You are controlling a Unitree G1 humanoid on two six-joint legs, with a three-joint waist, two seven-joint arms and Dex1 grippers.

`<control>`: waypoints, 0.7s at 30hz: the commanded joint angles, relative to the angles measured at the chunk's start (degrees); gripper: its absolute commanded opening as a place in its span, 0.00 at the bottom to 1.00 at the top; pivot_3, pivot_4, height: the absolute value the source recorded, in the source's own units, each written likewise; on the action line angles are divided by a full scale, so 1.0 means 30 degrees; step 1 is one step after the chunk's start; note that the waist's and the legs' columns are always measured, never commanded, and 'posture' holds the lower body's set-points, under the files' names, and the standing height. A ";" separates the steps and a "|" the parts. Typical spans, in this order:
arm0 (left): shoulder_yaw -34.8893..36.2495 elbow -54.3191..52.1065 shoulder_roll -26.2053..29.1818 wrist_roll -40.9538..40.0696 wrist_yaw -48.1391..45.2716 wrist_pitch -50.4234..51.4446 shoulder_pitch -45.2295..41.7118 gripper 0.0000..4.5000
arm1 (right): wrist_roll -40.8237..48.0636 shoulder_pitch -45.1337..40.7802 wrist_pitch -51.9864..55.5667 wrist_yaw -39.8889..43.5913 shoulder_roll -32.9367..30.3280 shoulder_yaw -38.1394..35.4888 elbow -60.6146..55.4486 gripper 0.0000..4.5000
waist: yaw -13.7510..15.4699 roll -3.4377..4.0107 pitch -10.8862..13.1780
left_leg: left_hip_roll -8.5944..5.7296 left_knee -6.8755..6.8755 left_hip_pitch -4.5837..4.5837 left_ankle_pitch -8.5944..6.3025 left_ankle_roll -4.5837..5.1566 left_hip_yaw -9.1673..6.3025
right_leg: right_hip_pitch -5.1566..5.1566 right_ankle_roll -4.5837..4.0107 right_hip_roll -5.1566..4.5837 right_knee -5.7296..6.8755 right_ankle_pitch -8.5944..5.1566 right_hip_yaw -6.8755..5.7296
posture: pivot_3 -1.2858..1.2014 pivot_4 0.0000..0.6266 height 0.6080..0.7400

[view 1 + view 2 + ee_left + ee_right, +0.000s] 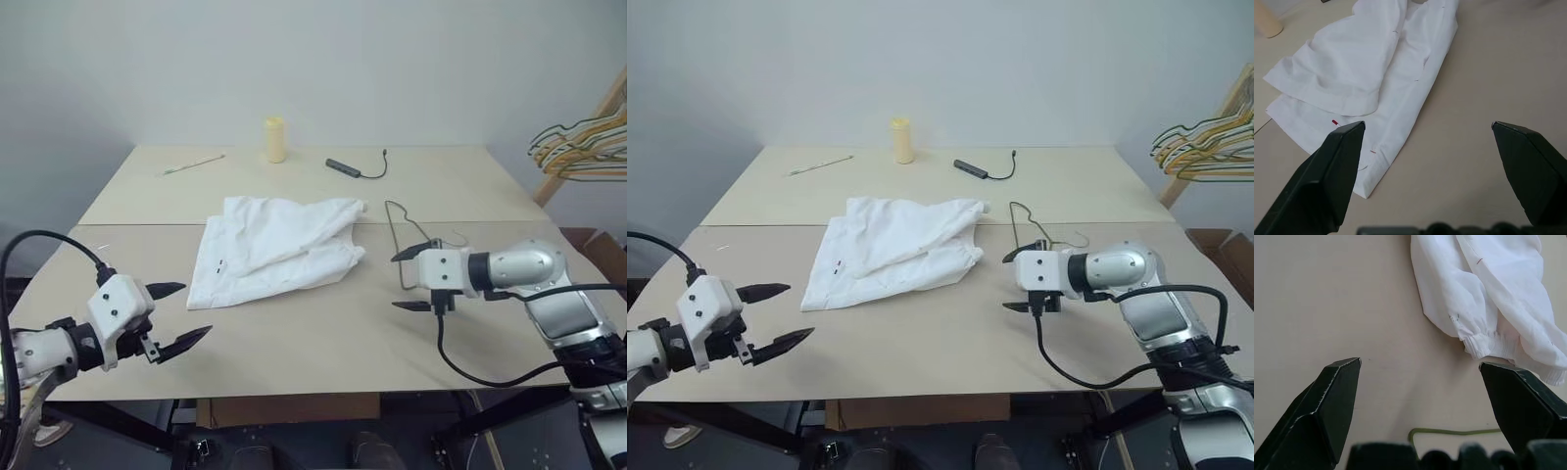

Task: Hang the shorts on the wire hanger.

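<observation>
White shorts lie crumpled in the middle of the table, gathered waistband toward the right. The thin dark wire hanger lies flat just right of them, partly hidden behind my right gripper. My left gripper hovers open over the table's front left, short of the shorts' near corner. My right gripper stands open at the right, pointing left toward the waistband, with a bit of green hanger wire under it. Neither gripper holds anything.
At the back of the table stand a pale yellow bottle, a pen-like stick and a dark dongle with a cable. A bunch of yellowish and dark hangers hangs off a wooden rail at the far right.
</observation>
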 commanded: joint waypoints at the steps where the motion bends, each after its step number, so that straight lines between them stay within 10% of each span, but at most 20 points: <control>1: 0.0542 -0.0457 -0.0050 -0.0101 0.0408 0.0076 -0.0219 1.00 | 0.0052 -0.0499 -0.0321 -0.0142 0.0065 -0.0234 -0.0332 1.00 | 0.0000 0.0000 0.0000 | 0.0000 0.0000 -0.0001 0.0000 0.0000 0.0000 | 0.0000 0.0000 0.0000 0.0000 0.0000 0.0000 | 0.55 0.00 1.00; 21: -0.1925 0.0134 0.0431 0.3435 0.0314 -0.1665 0.0702 1.00 | -0.3381 -0.2981 -0.1937 -0.1940 0.1597 0.1791 0.3231 1.00 | -0.0198 0.0007 -0.0001 | -0.0001 0.0001 0.0002 0.0000 -0.0001 0.0007 | -0.0006 -0.0007 0.0003 0.0002 0.0003 0.0002 | 0.53 0.00 1.00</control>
